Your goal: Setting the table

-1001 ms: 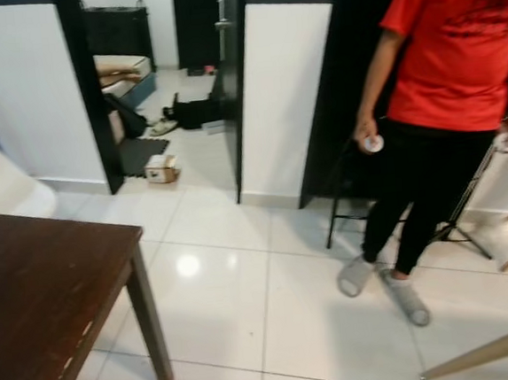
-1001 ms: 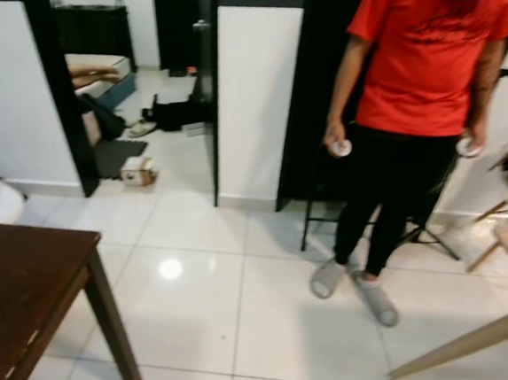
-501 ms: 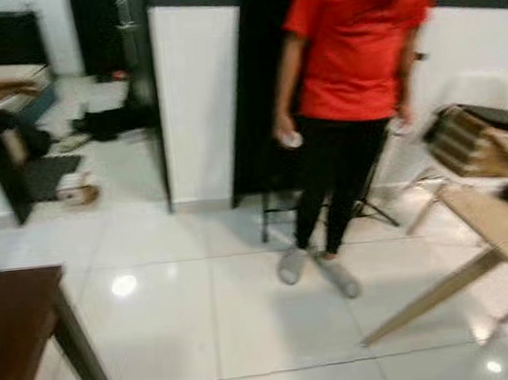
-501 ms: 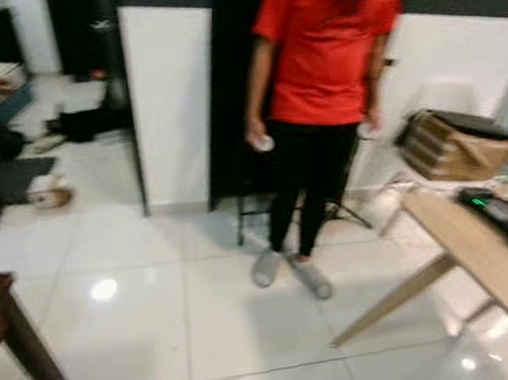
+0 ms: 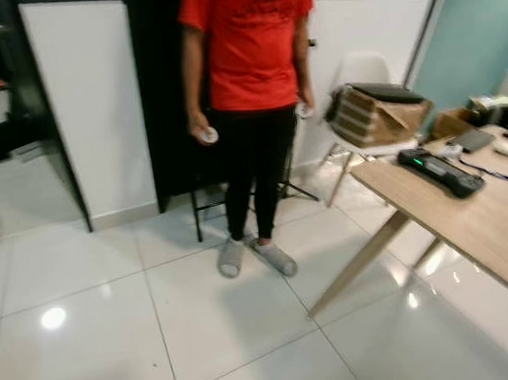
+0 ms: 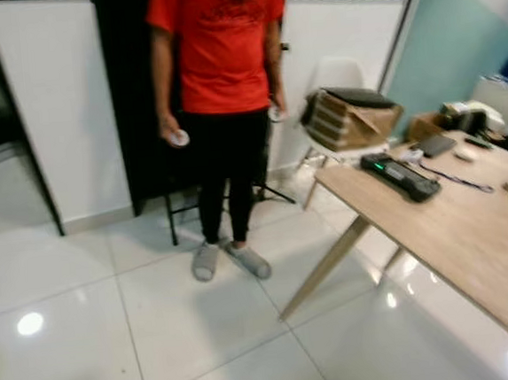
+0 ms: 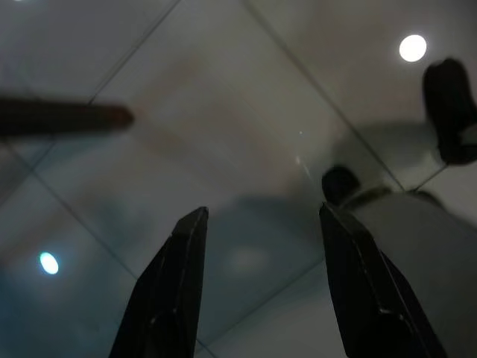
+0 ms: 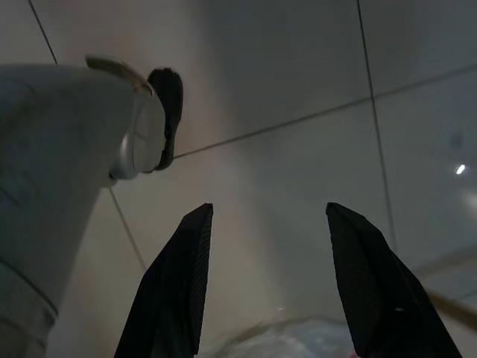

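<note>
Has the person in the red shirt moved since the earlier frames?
No: the person stands by the same white wall panel throughout; the camera has swung right.

Floor (image 5: 90, 347): glossy white tiles with thin grey joints. Table (image 5: 497, 222), right: light wood top and legs. Person (image 5: 251, 110), far centre: red shirt (image 5: 250, 48) with faint dark print, black trousers (image 5: 252, 168), grey slippers (image 5: 253, 257). Wall panel (image 5: 86, 98), far left: white, next to black panels. Wall (image 5: 481, 37), far right: pale teal. Chair (image 5: 359, 70): white. Box (image 5: 367, 113) on the chair: brown cardboard. Device (image 5: 441, 172) on the table: black with a green light. Fingers (image 7: 168, 291) of both grippers: black.
</note>
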Controlling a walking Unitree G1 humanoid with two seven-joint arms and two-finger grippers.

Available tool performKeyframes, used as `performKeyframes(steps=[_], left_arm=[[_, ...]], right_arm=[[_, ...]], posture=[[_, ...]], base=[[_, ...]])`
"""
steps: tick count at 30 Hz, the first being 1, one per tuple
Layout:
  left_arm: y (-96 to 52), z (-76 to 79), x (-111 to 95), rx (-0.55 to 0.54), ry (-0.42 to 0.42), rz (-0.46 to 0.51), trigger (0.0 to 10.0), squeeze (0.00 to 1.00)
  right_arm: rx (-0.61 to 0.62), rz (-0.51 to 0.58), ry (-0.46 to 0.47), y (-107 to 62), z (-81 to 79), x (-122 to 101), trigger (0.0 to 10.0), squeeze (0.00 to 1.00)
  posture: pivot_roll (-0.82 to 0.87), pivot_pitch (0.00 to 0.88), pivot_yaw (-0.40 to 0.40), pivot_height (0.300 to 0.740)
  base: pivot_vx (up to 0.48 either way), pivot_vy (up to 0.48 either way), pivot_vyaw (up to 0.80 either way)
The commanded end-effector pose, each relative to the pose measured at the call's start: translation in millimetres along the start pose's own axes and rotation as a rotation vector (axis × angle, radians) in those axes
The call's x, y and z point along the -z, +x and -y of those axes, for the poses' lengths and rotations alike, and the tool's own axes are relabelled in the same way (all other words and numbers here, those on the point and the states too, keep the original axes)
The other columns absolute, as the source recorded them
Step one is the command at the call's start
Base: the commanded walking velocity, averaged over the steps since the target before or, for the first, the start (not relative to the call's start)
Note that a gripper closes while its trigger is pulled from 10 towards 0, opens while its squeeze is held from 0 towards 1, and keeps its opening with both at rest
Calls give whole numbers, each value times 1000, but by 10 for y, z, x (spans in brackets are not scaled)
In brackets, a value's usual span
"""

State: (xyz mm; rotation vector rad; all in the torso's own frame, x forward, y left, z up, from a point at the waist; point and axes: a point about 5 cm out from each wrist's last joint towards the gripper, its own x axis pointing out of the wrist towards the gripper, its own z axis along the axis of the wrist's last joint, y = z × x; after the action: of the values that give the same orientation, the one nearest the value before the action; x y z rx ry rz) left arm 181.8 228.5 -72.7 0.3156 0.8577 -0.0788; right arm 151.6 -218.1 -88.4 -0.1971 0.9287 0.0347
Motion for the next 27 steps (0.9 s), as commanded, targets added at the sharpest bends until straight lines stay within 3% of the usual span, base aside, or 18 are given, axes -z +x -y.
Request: performKeyframes(steps=[1, 27], left_arm=[[-18, 51, 75, 17, 5, -22, 10000, 0], [-16, 58, 64, 19, 3, -16, 10000, 0]], right_arm=[[6, -19, -2, -20, 28, 62, 10000, 0], [6, -30, -4, -26, 35, 86, 10000, 0]], posture=[[7, 142, 28, 740], [7, 142, 24, 740]], base=[[0, 0, -750], [0, 0, -750]])
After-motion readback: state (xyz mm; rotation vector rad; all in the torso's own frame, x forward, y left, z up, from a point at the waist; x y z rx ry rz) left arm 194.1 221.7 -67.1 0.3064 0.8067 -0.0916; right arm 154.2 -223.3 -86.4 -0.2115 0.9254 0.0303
